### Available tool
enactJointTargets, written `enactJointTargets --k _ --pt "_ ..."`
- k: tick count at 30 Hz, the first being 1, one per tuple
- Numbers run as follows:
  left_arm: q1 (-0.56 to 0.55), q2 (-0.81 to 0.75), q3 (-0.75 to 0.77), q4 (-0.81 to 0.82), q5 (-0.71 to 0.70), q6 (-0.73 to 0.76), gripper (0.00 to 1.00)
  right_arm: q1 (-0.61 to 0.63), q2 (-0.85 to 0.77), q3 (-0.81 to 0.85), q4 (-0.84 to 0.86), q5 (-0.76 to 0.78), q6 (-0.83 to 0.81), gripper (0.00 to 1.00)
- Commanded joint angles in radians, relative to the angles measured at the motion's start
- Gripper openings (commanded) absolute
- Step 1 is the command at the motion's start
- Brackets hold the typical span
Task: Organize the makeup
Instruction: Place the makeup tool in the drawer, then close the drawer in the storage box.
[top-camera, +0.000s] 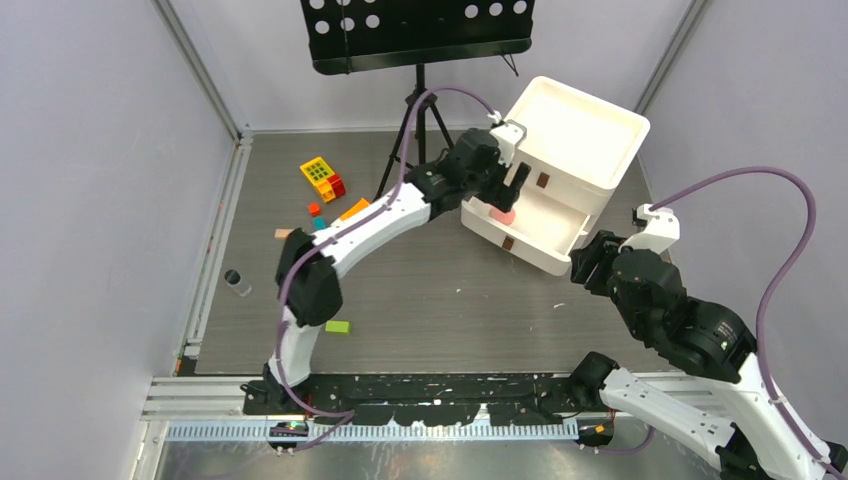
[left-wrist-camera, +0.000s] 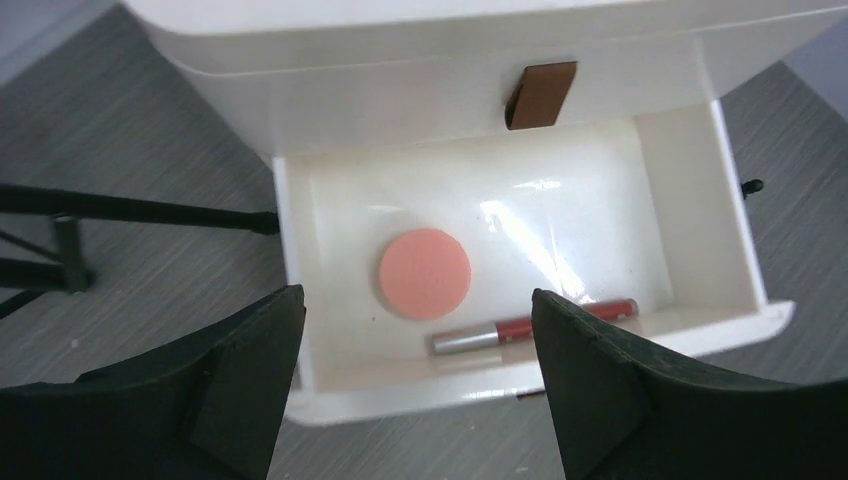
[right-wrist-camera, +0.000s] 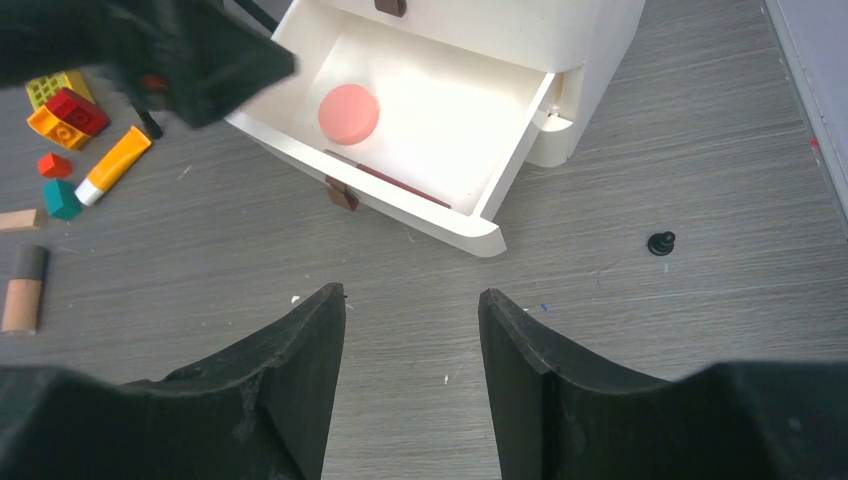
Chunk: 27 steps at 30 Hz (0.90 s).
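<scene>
- Left gripper (left-wrist-camera: 417, 293) hangs over the pulled-out drawer (left-wrist-camera: 690, 200) of the white plastic two-drawer box (top-camera: 580, 130); jaws spread wide, nothing between them
- Pink round compact (left-wrist-camera: 424, 273) lies flat on the drawer floor, towards its left side, touching no jaw
- Slim red tube with a silver cap (left-wrist-camera: 535, 330) lies along the drawer's front wall, just beside the compact but apart from it
- Right gripper (right-wrist-camera: 412, 295) hovers high over the grey wood-grain desk (right-wrist-camera: 650, 350), in front of the drawer; jaws parted, only bare desk between them
- Not yet put away, on the desk to the left: tan tube with a dark cap (right-wrist-camera: 24, 290); orange tube with a white end (right-wrist-camera: 118, 163), lying among the coloured toy blocks (right-wrist-camera: 60, 105); clear black-capped bottle (top-camera: 237, 283) standing alone near the left edge, well apart from the box
- Judgement: task partly done; two items stowed, at least three left out; no pencils, brush or palette to be made out from here
- Drawer not yet shut; the one above it looks shut
</scene>
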Motion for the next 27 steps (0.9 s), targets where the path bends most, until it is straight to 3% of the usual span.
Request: enactJointTargets --k 1,8,17,22,27 --pt "0.003 -0.246 -0.119 0.066 -0.071 0.04 0.86 0.006 0.019 -0.008 0.068 0.018 -0.013 0.56" --pt "0.023 -0.529 -0.461 0.052 -0.263 0.006 0.87 0.006 0.044 -0.036 0.107 -0.029 -0.028 0.57" --pt "0.191 -0.89 -0.873 -0.055 -0.354 -0.141 0.87 0.005 0.08 -0.053 0.157 -0.065 -0.061 0.57" --pt "0.286 -1.003 -1.0 -0.091 -0.385 -0.2 0.87 0.005 0.116 -0.066 0.192 -0.112 -0.07 0.57" --pt "0.399 -1.014 -1.082 -0.036 -0.362 -0.213 0.87 0.005 0.162 -0.063 0.208 -0.149 -0.077 0.57"
